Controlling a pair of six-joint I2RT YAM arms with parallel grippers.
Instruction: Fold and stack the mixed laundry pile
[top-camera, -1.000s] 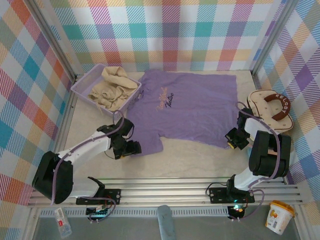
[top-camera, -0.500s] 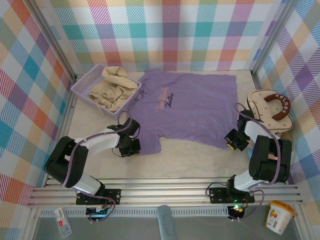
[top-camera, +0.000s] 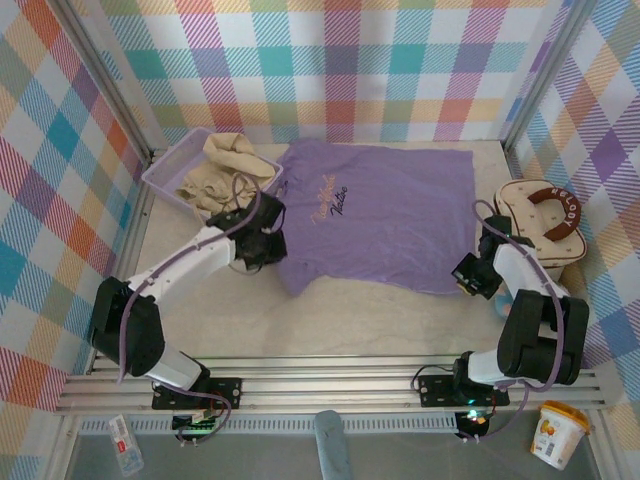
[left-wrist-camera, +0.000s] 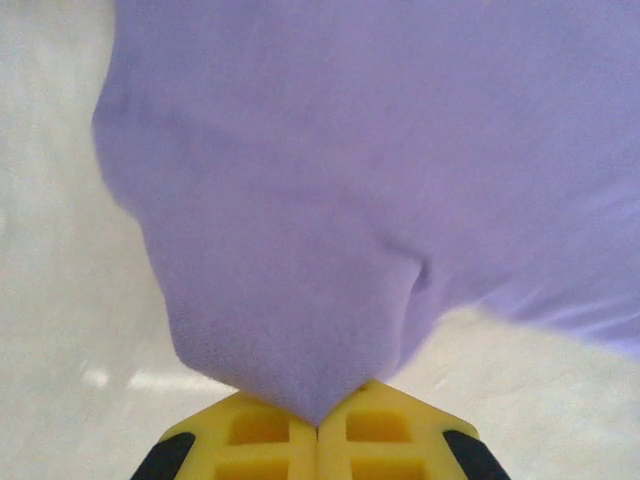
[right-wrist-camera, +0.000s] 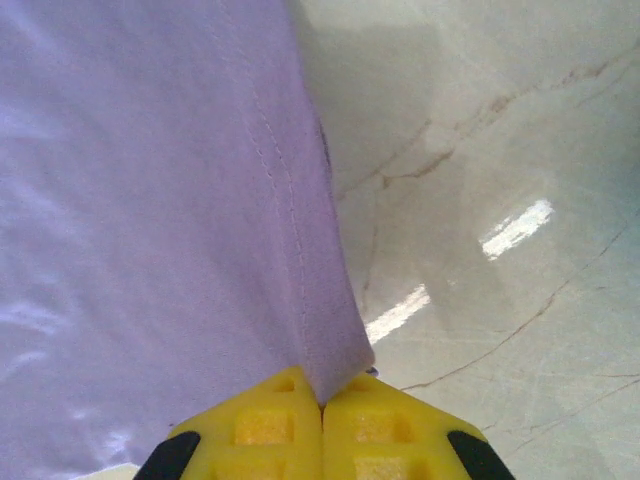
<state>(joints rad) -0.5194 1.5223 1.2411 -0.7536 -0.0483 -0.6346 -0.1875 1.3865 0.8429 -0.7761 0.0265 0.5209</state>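
Across the middle of the top view we see the lavender T-shirt (top-camera: 385, 215) spread flat on the table (top-camera: 380, 320), print side up. The cream-beige shirt (top-camera: 225, 175) lies crumpled in the mesh basket (top-camera: 160, 172) at the upper left.

The left end effector (top-camera: 262, 243) is closed on the shirt's lower left edge. Its wrist view shows a point of purple cloth pinched between the yellow fingers (left-wrist-camera: 250, 430) and lifted clear of the table. The right end effector (top-camera: 470, 275) is closed on the lower right corner, where the stitched hem runs straight into the shut jaws in its wrist view.

We judge that the first fold of the T-shirt is just starting. Next, both arms need to raise their corners together, keep the edge between them taut, and carry it toward the upper edge of the frame. Matching their pace matters, or the fold will skew. The beige shirt is yet to be handled.
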